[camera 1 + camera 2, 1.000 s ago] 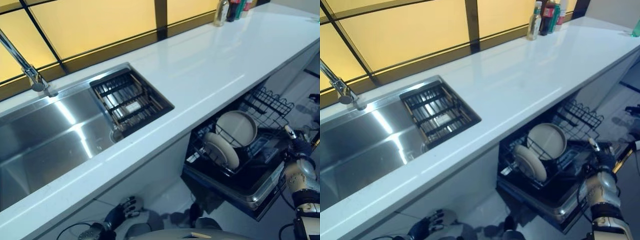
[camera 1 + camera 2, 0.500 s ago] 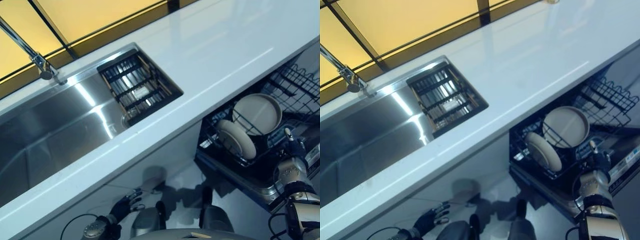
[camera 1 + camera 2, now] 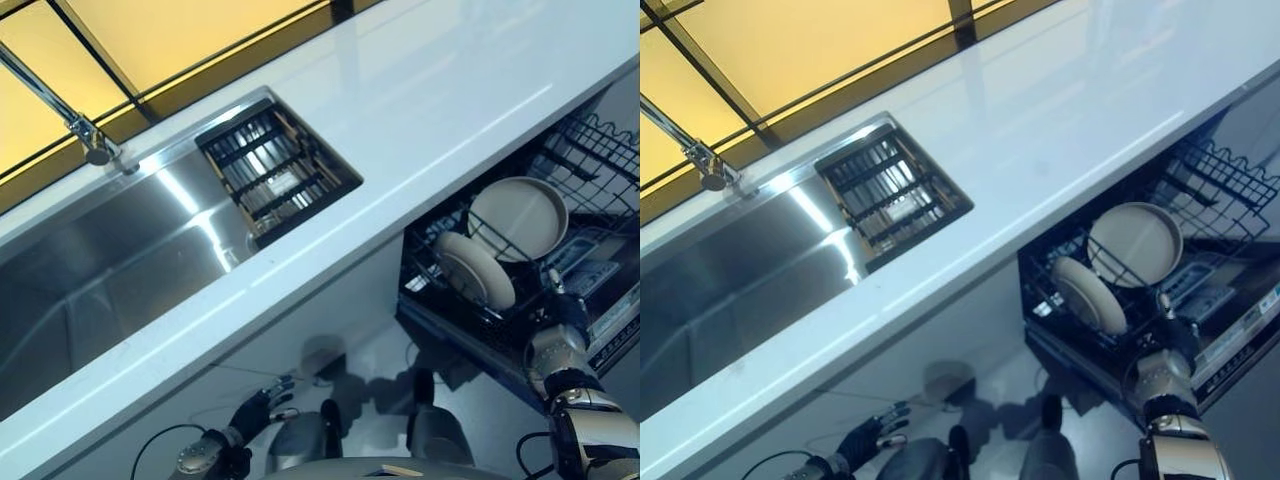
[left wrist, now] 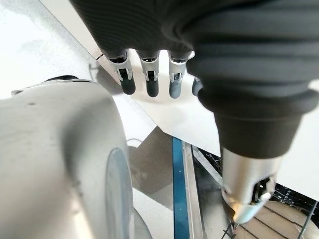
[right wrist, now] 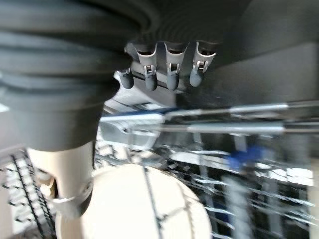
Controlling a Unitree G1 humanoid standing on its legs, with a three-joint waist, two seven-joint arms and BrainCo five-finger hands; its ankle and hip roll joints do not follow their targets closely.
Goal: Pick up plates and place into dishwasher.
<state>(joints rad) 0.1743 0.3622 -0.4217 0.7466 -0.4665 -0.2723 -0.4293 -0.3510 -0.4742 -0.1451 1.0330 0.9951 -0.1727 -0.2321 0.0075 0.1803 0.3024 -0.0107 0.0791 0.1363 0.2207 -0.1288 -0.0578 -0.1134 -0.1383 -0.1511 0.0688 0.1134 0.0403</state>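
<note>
Since a second ago the head camera has tipped down and shifted, so the whole scene sits differently in view: the white surface [image 3: 420,110] and sink [image 3: 120,250] have slid up and slightly right, while the pulled-out dishwasher rack [image 3: 470,300] shows more fully. The two beige plates [image 3: 518,217] stand on edge in that rack just as before, one nearer plate [image 3: 474,270] leaning beside the farther one. The right robot hand [image 3: 568,318] has come in closer to the rack's front edge, its fingers [image 5: 172,74] straight and relaxed, holding nothing, hovering just above the wires and a plate. The left robot hand [image 3: 255,412] hangs low under the surface, fingers [image 4: 149,82] spread and empty.
</note>
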